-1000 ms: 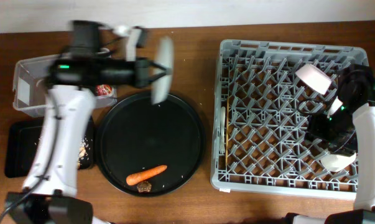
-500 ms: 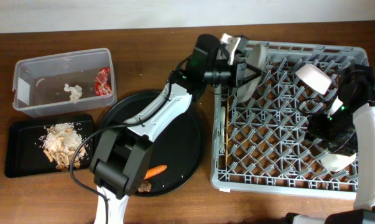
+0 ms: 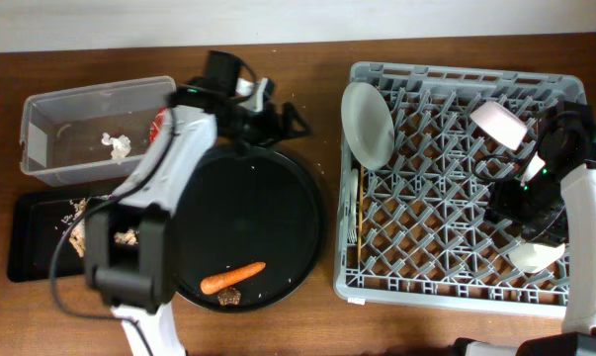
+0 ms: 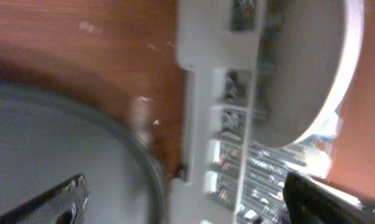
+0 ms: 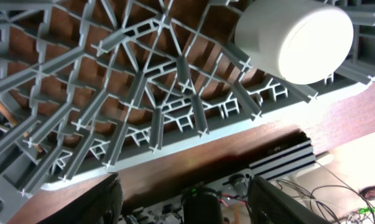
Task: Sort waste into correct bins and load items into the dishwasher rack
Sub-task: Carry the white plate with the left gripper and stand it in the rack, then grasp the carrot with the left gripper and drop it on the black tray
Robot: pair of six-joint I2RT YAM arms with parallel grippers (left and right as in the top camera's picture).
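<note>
The white plate stands on edge among the pegs at the back left of the grey dishwasher rack. In the left wrist view the plate shows past the rack wall. My left gripper is open and empty, left of the rack, at the round black tray's far rim. My right gripper hangs open and empty over the rack's right side, near a small white cup. A pale bowl rests at the back right. The carrot and a brown lump lie on the round tray.
The round black tray sits mid-table. A clear tub at the far left holds a napkin and a red wrapper. A flat black tray in front of it holds rice scraps. Utensils lie along the rack's left edge.
My left gripper carried the plate to the rack, let it go standing among the pegs, opened, and drew back left over the round tray. The right arm has stayed put.
</note>
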